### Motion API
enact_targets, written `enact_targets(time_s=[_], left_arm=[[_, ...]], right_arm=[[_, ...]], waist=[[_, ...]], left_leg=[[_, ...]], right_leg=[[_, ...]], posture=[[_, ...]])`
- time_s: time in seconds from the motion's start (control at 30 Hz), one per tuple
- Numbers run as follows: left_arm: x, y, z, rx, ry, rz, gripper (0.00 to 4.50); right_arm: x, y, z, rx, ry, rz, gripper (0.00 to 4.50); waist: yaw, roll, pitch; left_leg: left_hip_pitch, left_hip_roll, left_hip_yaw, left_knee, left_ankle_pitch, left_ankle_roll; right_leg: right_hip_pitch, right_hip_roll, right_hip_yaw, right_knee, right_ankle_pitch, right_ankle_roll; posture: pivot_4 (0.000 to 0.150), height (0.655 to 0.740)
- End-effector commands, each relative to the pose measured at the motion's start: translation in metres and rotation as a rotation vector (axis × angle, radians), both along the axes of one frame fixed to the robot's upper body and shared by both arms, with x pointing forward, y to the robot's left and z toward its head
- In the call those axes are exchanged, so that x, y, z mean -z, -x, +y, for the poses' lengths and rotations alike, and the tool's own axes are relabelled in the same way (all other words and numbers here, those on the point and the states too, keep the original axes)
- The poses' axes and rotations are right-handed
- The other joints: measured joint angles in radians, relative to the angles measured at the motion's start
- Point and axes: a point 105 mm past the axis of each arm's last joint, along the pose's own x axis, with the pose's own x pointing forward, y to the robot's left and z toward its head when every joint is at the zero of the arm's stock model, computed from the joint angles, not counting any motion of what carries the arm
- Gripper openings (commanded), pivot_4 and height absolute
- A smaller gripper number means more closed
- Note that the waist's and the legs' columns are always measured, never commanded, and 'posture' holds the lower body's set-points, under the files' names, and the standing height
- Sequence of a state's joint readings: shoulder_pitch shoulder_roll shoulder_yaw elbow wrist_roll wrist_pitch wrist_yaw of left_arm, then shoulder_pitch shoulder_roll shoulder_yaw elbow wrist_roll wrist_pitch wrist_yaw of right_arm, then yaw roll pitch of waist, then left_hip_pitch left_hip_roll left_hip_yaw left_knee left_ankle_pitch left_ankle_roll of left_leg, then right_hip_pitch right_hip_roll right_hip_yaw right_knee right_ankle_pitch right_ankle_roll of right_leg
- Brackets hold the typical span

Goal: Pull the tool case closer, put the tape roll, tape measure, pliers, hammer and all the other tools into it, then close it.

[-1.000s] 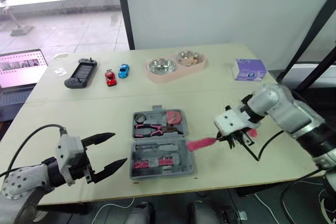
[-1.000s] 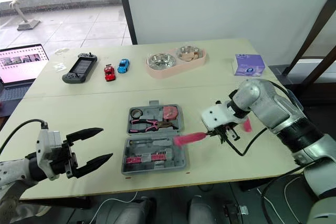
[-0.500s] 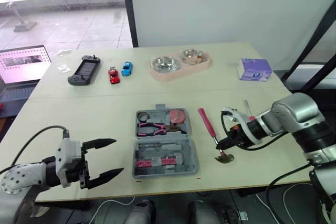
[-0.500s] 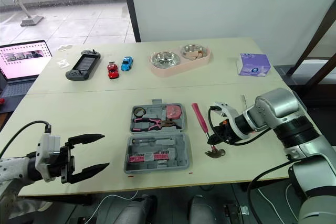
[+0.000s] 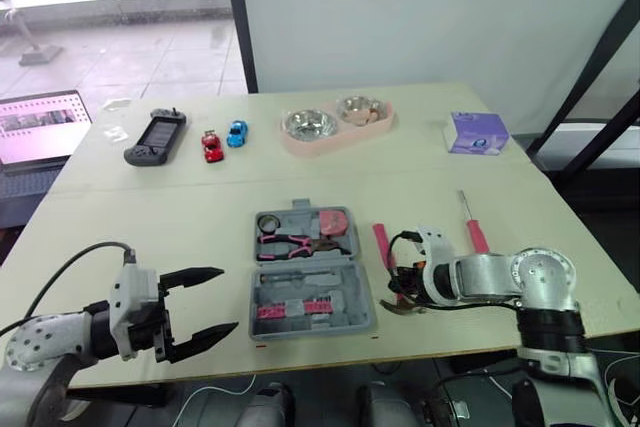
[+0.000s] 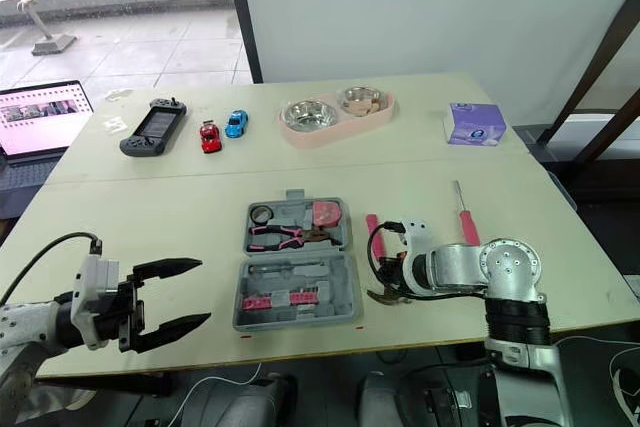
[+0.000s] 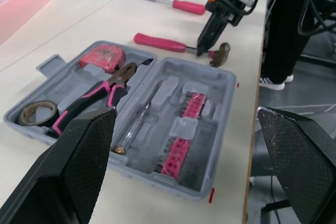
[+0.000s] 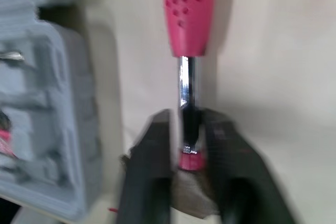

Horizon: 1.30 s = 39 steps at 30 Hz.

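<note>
The hammer (image 5: 381, 243) lies flat on the table (image 5: 180, 207) just right of the open tool case (image 5: 312, 292), with its long axis running away from the robot, pink grip far and steel head near. The right gripper (image 8: 187, 129) is slightly open around the bare shank beside the head, so the case lies directly to its left. The left gripper (image 5: 226, 300) hangs wide open and empty, left of the case and well apart from the hammer.

- The left gripper (image 5: 228, 299) is held low and level, with its two fingers spread wide apart.
- The right gripper (image 5: 399, 284) is held low too, pointing steeply down, fingers slightly open around the hammer (image 5: 381, 243) shaft.
</note>
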<state>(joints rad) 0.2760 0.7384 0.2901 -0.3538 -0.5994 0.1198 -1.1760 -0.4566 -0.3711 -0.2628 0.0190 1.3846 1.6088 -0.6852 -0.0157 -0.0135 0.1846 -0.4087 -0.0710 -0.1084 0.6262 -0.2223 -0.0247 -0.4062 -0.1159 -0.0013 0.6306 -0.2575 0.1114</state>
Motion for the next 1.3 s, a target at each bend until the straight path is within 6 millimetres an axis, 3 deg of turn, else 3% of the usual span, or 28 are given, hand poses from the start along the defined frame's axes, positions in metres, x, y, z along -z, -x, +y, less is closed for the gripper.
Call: enact_targets(time_s=[0.03,0.1,0.13,0.2,0.3,0.47,0.73,0.93,1.23,1.3], left_arm=[[-0.009,0.001,0.001,0.000,-0.002,-0.031,4.50],[-0.009,0.001,0.002,-0.002,-0.001,-0.027,4.50],[-0.009,0.000,0.003,-0.003,0.000,-0.026,4.50],[-0.008,0.000,0.003,-0.003,-0.001,-0.023,4.50],[-0.007,-0.001,0.004,-0.001,0.001,-0.019,4.50],[-0.008,-0.003,0.002,-0.001,0.015,-0.015,4.50],[-0.011,-0.006,0.003,0.013,0.020,-0.011,4.50],[-0.012,-0.007,0.001,0.031,0.007,-0.003,4.50],[-0.014,-0.007,-0.001,0.037,0.002,0.004,4.50],[-0.013,-0.006,0.000,0.038,0.000,0.010,4.50]], right_arm=[[-0.013,0.000,-0.009,0.034,0.049,-0.071,3.13],[-0.026,0.003,-0.008,0.010,0.052,-0.132,4.21],[-0.033,0.005,-0.007,-0.002,0.060,-0.168,4.41],[-0.042,0.013,-0.004,-0.027,0.082,-0.231,4.41],[-0.065,0.021,0.003,-0.144,0.272,-0.440,4.41],[-0.066,0.026,0.015,-0.089,0.298,-0.672,4.41],[-0.011,0.031,0.000,0.032,0.381,-0.717,4.41],[0.013,0.028,0.004,0.048,0.358,-0.682,4.41],[0.034,0.022,-0.006,0.083,0.355,-0.619,4.41],[0.040,0.024,-0.009,0.090,0.355,-0.584,3.85]], waist=[[0.002,0.000,0.000],[0.006,0.001,0.001],[0.006,0.001,0.001],[0.003,0.001,0.001],[-0.003,0.003,0.002],[0.005,0.001,0.001],[0.001,0.000,0.000],[0.003,0.000,0.000],[0.004,0.000,0.000],[0.004,0.000,0.000]], left_leg=[[0.000,0.000,0.000,0.000,0.000,0.000],[0.000,-0.001,0.000,0.000,0.000,0.000],[-0.001,-0.001,0.000,0.000,0.000,0.001],[-0.001,-0.001,0.000,0.000,-0.001,0.002],[-0.001,0.000,0.001,0.000,-0.001,0.002],[-0.001,0.002,0.000,-0.001,-0.001,0.002],[-0.001,-0.001,0.000,0.001,-0.001,0.001],[-0.001,0.000,-0.001,0.000,-0.001,0.001],[-0.001,0.000,-0.001,0.000,-0.001,0.001],[-0.001,0.000,-0.001,0.000,-0.001,0.001]], right_leg=[[0.000,0.000,0.000,0.000,0.000,0.000],[0.000,-0.001,0.000,0.000,0.000,0.000],[0.000,-0.001,0.000,0.000,0.000,0.000],[0.000,-0.001,0.000,0.000,0.000,0.001],[-0.001,-0.001,0.000,0.000,-0.001,0.001],[-0.001,0.002,-0.001,-0.001,-0.001,0.001],[0.000,-0.001,-0.001,-0.001,-0.002,0.002],[-0.001,0.000,-0.001,0.000,-0.002,0.002],[-0.001,-0.001,-0.001,0.000,-0.002,0.002],[-0.001,-0.001,-0.001,0.000,-0.002,0.002]], posture=[[0.150,0.7233],[0.150,0.7233],[0.150,0.7233],[0.150,0.7233],[0.150,0.7233],[0.150,0.7233],[0.150,0.7233],[0.150,0.7233],[0.150,0.7233],[0.150,0.7233]])
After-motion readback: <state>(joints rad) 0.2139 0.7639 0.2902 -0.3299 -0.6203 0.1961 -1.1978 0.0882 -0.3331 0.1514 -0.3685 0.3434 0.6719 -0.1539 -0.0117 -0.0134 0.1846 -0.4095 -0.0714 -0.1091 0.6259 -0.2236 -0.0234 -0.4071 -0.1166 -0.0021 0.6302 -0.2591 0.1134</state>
